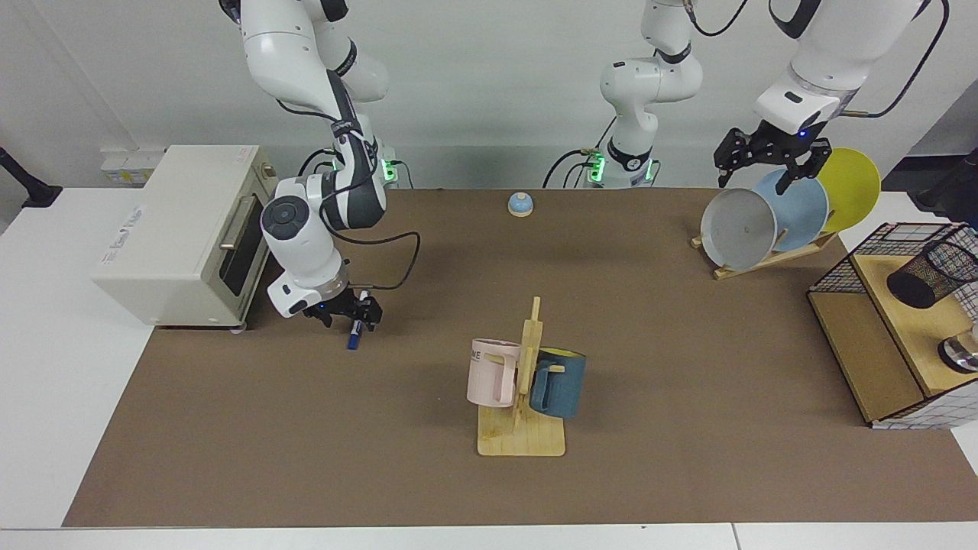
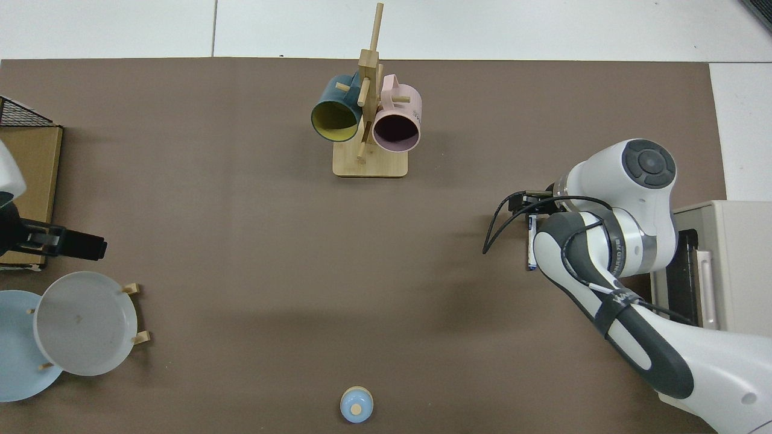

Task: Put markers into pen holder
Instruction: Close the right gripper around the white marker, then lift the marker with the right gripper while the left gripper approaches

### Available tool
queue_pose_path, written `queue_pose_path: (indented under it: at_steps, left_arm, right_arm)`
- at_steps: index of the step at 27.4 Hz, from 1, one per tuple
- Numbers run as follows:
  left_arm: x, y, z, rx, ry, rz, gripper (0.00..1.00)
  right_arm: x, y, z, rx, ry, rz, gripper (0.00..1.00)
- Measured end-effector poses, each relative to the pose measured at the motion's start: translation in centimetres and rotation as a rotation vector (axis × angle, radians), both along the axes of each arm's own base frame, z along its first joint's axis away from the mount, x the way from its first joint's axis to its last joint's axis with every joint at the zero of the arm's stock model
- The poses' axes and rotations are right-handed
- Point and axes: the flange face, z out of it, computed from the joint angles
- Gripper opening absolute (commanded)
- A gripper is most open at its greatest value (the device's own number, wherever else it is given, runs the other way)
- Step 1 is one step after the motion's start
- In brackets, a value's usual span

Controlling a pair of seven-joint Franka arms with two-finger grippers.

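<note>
One marker (image 1: 355, 334) lies flat on the worktop (image 1: 428, 473), its long axis running toward and away from the robots, directly beneath the right tool (image 1: 345, 312), whose released fingers straddle it without yet clenching. Far across, the left tool (image 1: 768, 156) waits released above the plates (image 1: 764, 218), nearer the pen holder (image 1: 932, 273).
</note>
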Motion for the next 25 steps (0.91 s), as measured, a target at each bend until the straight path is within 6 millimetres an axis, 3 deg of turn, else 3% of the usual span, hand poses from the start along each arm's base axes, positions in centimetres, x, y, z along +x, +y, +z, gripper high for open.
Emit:
queue_pose_path:
  at_steps: [4, 9, 17, 25]
  left_arm:
    - [0.0, 0.0, -0.1, 0.0, 0.003, 0.0, 1.0]
    - [0.0, 0.0, -0.1, 0.0, 0.003, 0.0, 1.0]
    - [0.0, 0.0, -0.2, 0.0, 0.004, 0.001, 1.0]
    - [0.0, 0.1, -0.2, 0.0, 0.004, 0.002, 1.0]
  right_arm:
    - [0.1, 0.2, -1.2, 0.001, 0.006, -0.01, 0.76]
    - [0.1, 0.2, -1.8, -0.013, 0.013, -0.002, 0.56]
    - [0.1, 0.1, -1.8, -0.016, 0.013, 0.001, 0.03]
    - [0.1, 0.2, -1.8, -0.028, 0.011, 0.013, 0.0]
